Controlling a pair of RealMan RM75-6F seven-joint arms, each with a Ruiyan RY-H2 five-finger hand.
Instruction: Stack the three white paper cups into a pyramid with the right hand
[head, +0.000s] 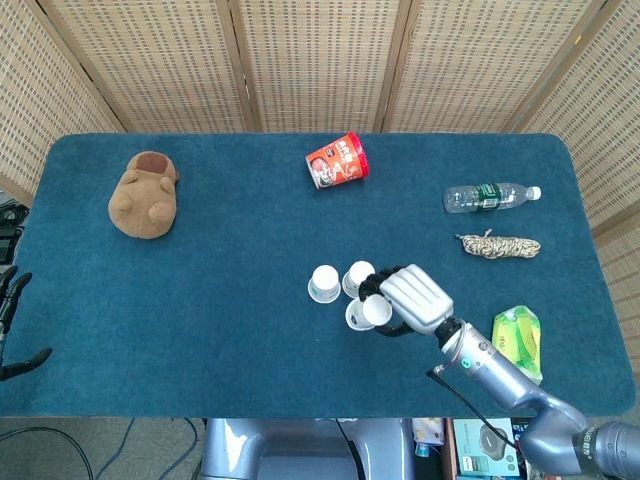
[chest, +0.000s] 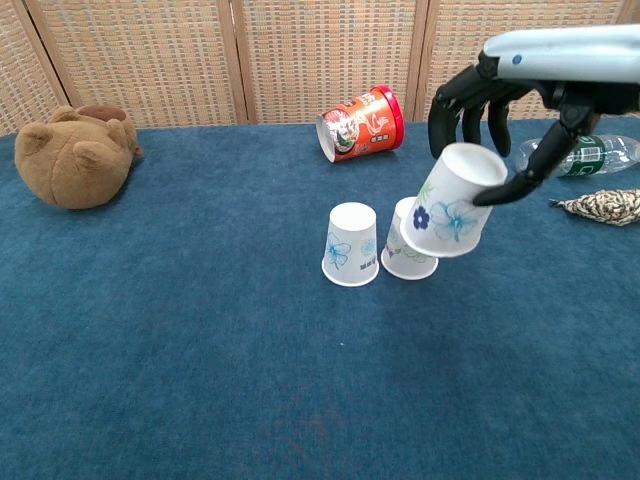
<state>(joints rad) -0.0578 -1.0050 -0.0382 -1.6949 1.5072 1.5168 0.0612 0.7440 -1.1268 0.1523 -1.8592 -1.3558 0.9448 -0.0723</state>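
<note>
- White paper, printed with blue flowers: the third cup (chest: 450, 213) hangs in the air, pinched between the thumb and fingers of the right hand (chest: 510, 95), mouth down and tilted, so that it can land upside down like the others.
- Landmark: the pair of base cups. The left base cup (chest: 351, 245) and the right base cup (chest: 409, 240) stand inverted side by side, touching or nearly so, a footing for the top tier.
- The held cup is above and just right of that pair, partly covering the right base cup in the chest view; my guess is it needs to shift left over the seam and level out before release.
- Beyond the pair lies a red noodle cup (head: 337, 161) on its side; far left of it, a brown plush toy (head: 146, 194).
- Right of the pair: a plastic bottle (head: 490, 196), a braided rope (head: 498, 245), a green packet (head: 519, 340).
- The left hand (head: 12, 300) waits off the table's left edge; its fingers are apart.
</note>
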